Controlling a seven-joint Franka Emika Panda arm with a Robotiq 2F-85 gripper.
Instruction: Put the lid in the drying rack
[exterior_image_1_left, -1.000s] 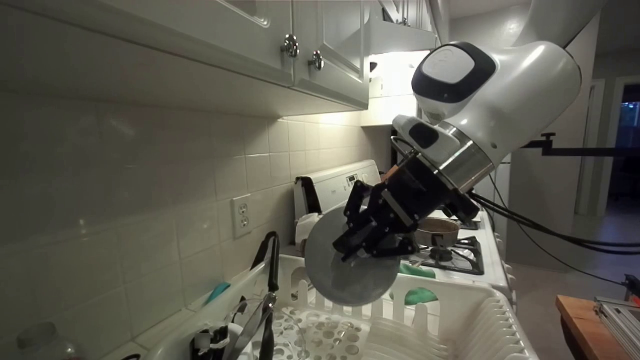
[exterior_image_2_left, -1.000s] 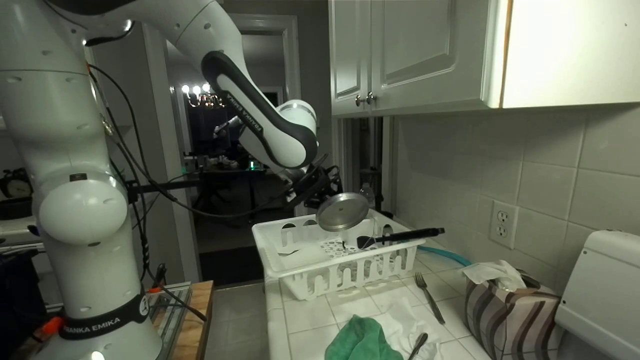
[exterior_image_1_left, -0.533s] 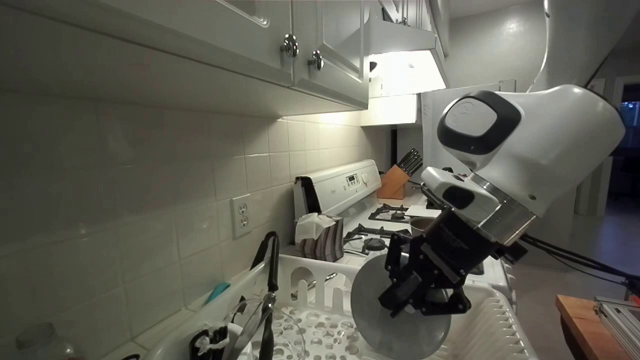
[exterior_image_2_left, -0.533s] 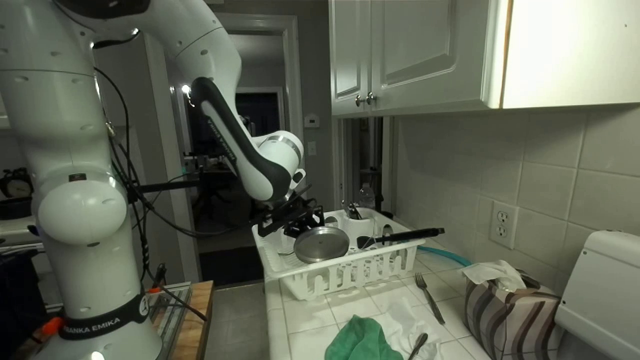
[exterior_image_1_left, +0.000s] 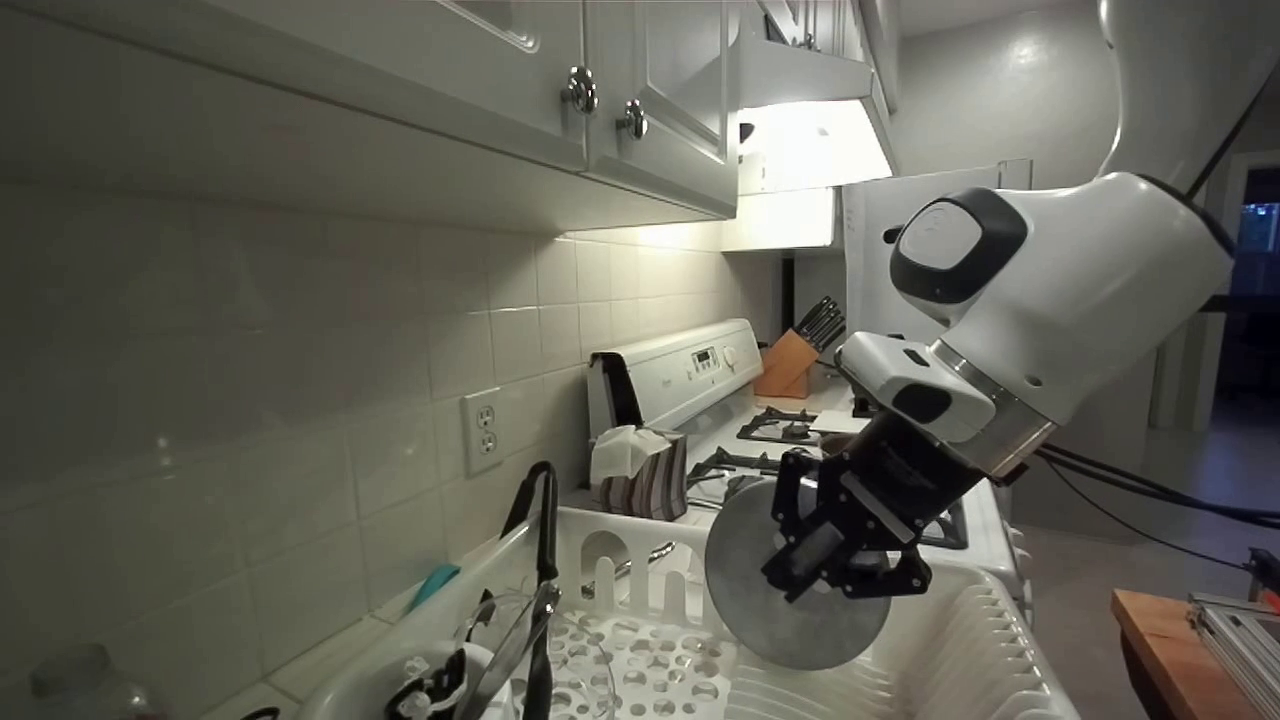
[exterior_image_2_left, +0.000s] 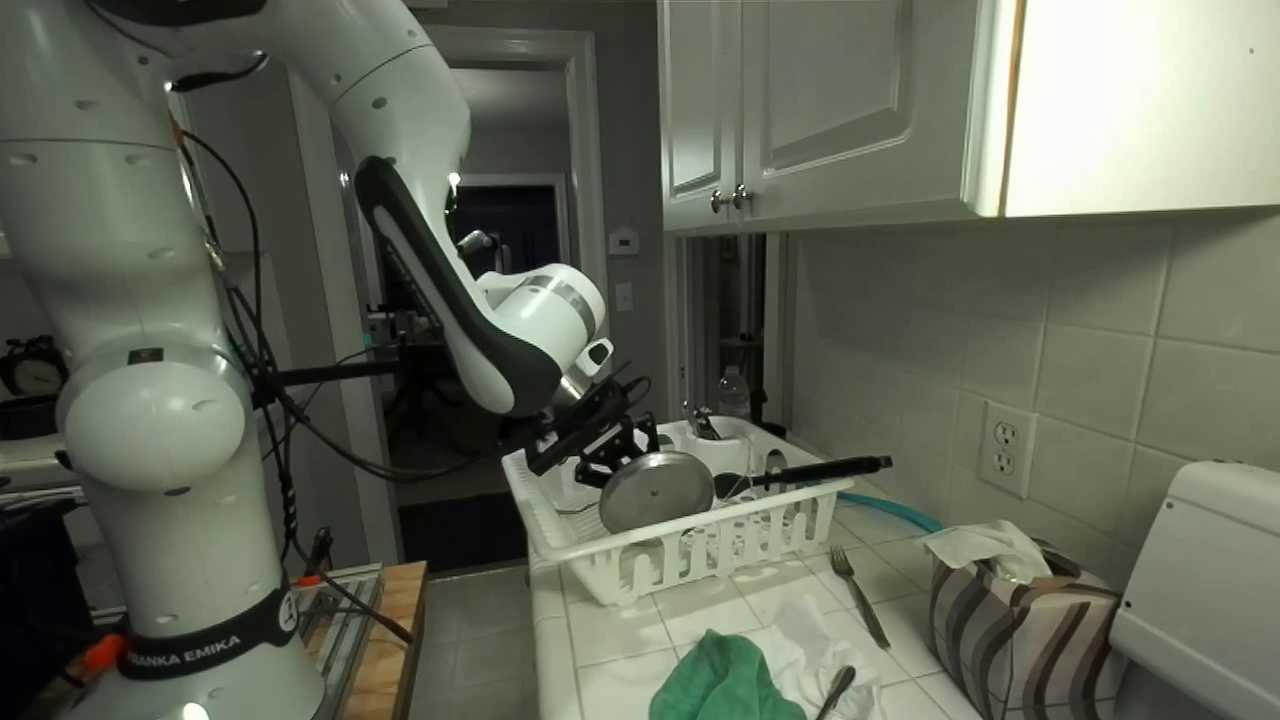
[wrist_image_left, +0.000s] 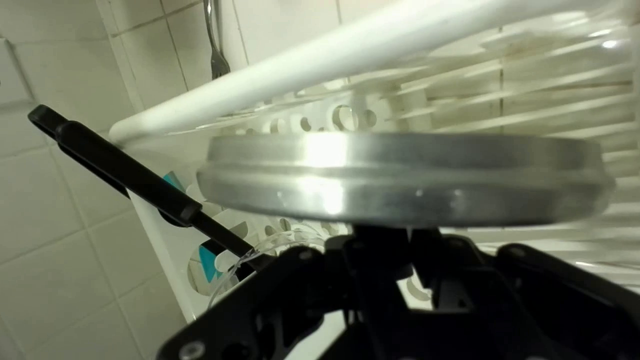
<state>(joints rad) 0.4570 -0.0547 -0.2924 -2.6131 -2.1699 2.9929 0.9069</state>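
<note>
The lid (exterior_image_2_left: 655, 492), round and silver, is held tilted on edge over the drying rack (exterior_image_2_left: 590, 551). In an exterior view its lower edge reaches the near rim's height; in the other exterior view the lid (exterior_image_1_left: 755, 612) is in front of the rack's slotted end wall. My gripper (exterior_image_1_left: 785, 580) is shut behind the lid, at its centre; the knob is hidden between the fingers. In the wrist view the lid (wrist_image_left: 400, 180) appears edge-on above the closed fingertips (wrist_image_left: 410, 235). Rows of white prongs (wrist_image_left: 550, 95) lie beyond it. I cannot tell whether the lid touches the rack.
A black-handled utensil (exterior_image_2_left: 825, 470) leans over the rack's rim, near a clear glass (exterior_image_1_left: 590, 650) and a white cutlery cup (exterior_image_2_left: 718, 452). A fork (exterior_image_2_left: 858, 595), green cloth (exterior_image_2_left: 725, 680) and tissue box (exterior_image_2_left: 1020, 630) lie on the counter. Cabinets (exterior_image_2_left: 840, 110) hang above.
My gripper carried the lid down into the rack area, towards the prong rows, then rose slightly and tilted the lid more upright. The rack has shifted a little.
</note>
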